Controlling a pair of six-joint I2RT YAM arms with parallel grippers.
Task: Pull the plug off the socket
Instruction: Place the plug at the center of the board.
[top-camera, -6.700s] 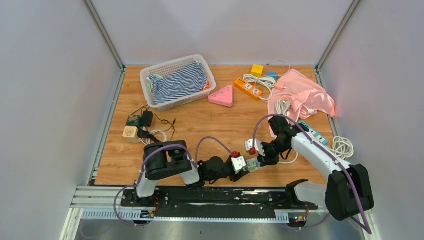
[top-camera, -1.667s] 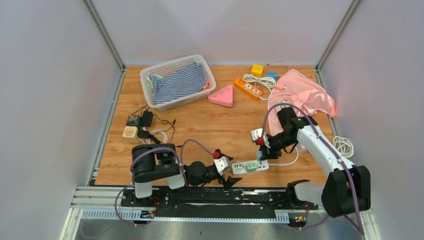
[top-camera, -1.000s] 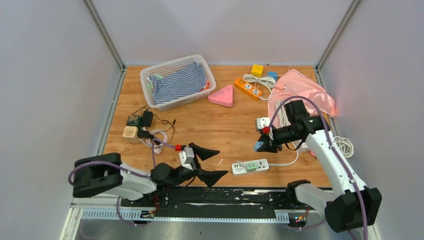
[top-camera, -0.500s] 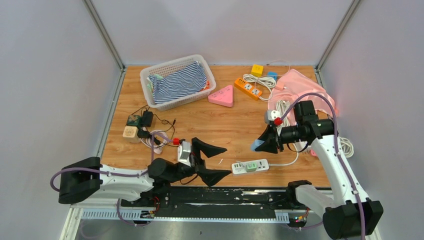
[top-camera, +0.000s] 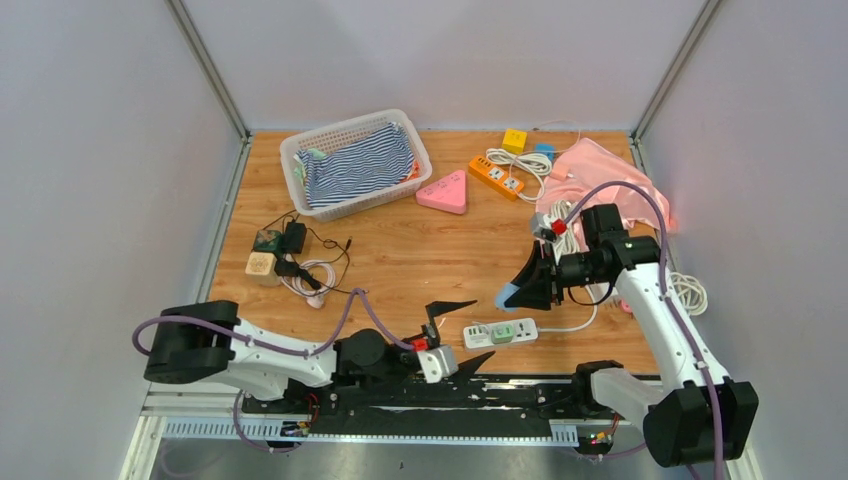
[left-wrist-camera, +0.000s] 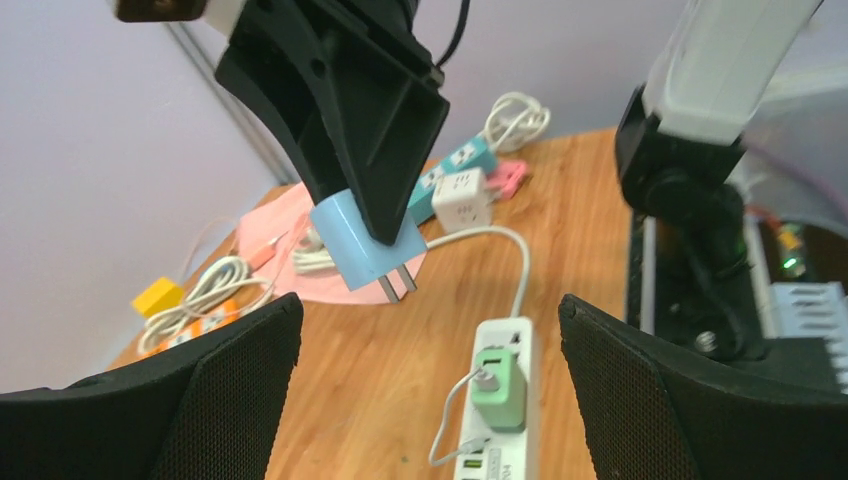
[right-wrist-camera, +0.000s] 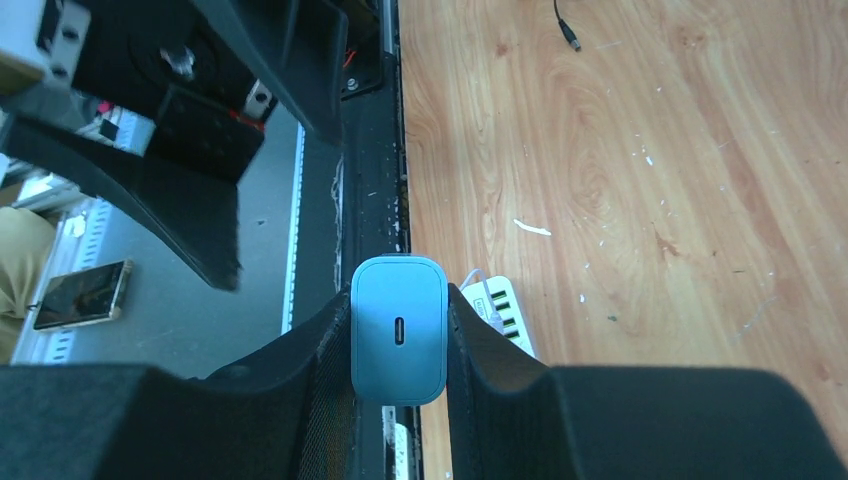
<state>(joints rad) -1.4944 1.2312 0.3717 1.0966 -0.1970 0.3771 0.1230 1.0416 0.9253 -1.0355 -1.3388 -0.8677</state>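
Over at the left side of the wooden surface (top-camera: 430, 250), a tangle of small chargers and black leads (top-camera: 285, 255) lay by the edge. Farther back sat a white plastic basket (top-camera: 345, 125) holding a blue-and-white striped cloth (top-camera: 358, 165).

At the near edge, the left claw (top-camera: 458, 333) hung high over the surface. It was released, with its black jaws spread wide, just left of the long white power strip (left-wrist-camera: 510, 335). That strip lay flat close to the near edge. A mint-green adapter (left-wrist-camera: 497, 385) was seated in one of its sockets, and a white cord curved away from its right end.

Far beyond it lay a pink triangular block (top-camera: 443, 192), an orange power strip (top-camera: 497, 178) and a small yellow cube (top-camera: 514, 139).

Beyond the white strip, the right claw (top-camera: 528, 283) was clenched on the light blue rectangular plug (right-wrist-camera: 398, 328), one jaw pressed against each side. The plug was held up in the air, off the surface and apart from the strip, on the strip's far side. In the left wrist view its two metal prongs were bare and pointed down, free of any socket.

Behind the right arm a crumpled pink cloth (top-camera: 605, 190) lay at the far right. A coiled white cable (top-camera: 685, 293) rested near the right edge.
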